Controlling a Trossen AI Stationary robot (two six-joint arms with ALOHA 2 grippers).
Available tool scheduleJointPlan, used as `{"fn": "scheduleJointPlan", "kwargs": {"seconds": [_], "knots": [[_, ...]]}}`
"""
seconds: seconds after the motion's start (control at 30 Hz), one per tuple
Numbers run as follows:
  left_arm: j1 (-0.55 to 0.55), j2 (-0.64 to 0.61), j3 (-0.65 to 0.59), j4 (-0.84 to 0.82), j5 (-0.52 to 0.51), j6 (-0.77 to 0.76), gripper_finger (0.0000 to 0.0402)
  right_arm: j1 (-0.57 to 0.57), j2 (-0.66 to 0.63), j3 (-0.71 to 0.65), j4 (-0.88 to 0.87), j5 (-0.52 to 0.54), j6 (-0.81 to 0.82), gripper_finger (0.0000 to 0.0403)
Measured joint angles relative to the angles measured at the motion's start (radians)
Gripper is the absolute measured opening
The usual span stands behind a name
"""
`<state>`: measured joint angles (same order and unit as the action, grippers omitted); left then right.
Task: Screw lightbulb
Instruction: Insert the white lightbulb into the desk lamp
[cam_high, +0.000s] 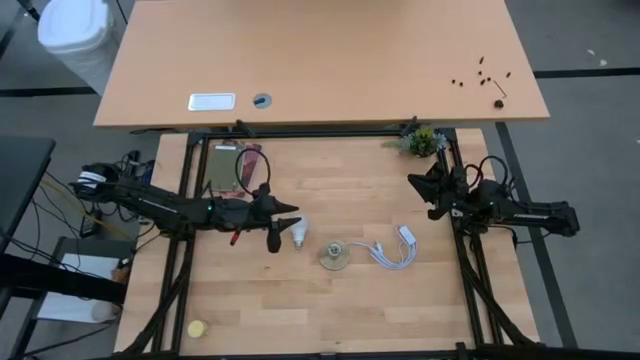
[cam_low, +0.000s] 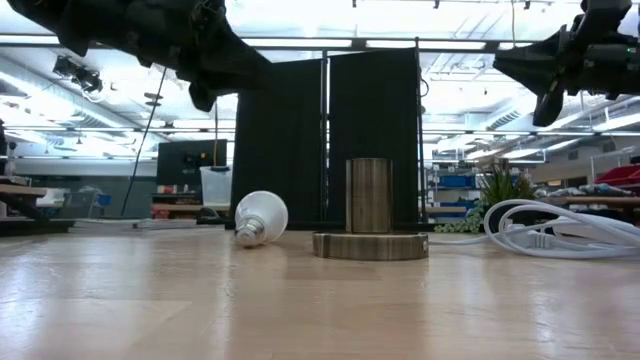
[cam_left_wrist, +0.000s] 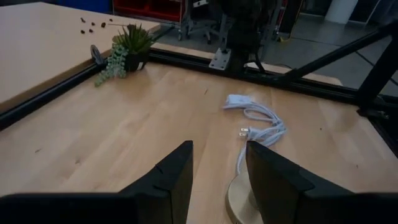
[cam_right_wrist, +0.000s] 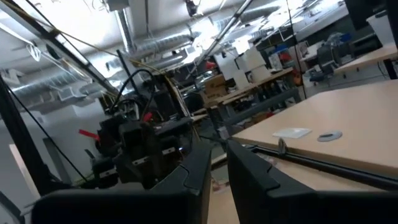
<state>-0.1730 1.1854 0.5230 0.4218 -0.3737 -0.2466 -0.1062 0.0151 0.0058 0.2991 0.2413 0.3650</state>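
Note:
The white lightbulb (cam_high: 298, 232) lies on its side on the wooden table, its screw base (cam_low: 246, 235) toward the near edge. Right of it stands the round silvery socket (cam_high: 334, 255), upright on its disc base (cam_low: 370, 245), with a white cable (cam_high: 392, 248) leading off to the right. My left gripper (cam_high: 285, 222) hovers above the table just left of the bulb, open, with nothing between its fingers (cam_left_wrist: 174, 174); the bulb is hidden in the left wrist view. My right gripper (cam_high: 418, 186) waits raised at the table's right side, slightly open and empty.
A small potted plant (cam_high: 423, 141) stands at the far right corner. A green pad on a reddish-purple booklet (cam_high: 238, 165) lies at the far left, and a small yellow thing (cam_high: 197, 328) near the front left. A larger table (cam_high: 320, 60) lies beyond the far edge.

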Motion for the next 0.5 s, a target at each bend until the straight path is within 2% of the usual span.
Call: {"fn": "scheduleJointPlan", "kwargs": {"seconds": [0.2, 0.4, 0.5], "knots": [[0.001, 0.0, 0.001, -0.068, -0.017, -0.04, 0.0152, 0.0, 0.0, 0.0, 0.004, -0.007, -0.005, 0.0062], [-0.006, 0.0, 0.002, -0.194, -0.078, -0.144, 0.0152, 0.001, 0.012, 0.0, 0.022, -0.188, -0.072, 0.0062], [-0.006, 0.0, 0.045, -0.324, -0.078, -0.194, 0.0152, 0.012, 0.07, 0.0, 0.003, -0.204, -0.047, 0.0062]]}}
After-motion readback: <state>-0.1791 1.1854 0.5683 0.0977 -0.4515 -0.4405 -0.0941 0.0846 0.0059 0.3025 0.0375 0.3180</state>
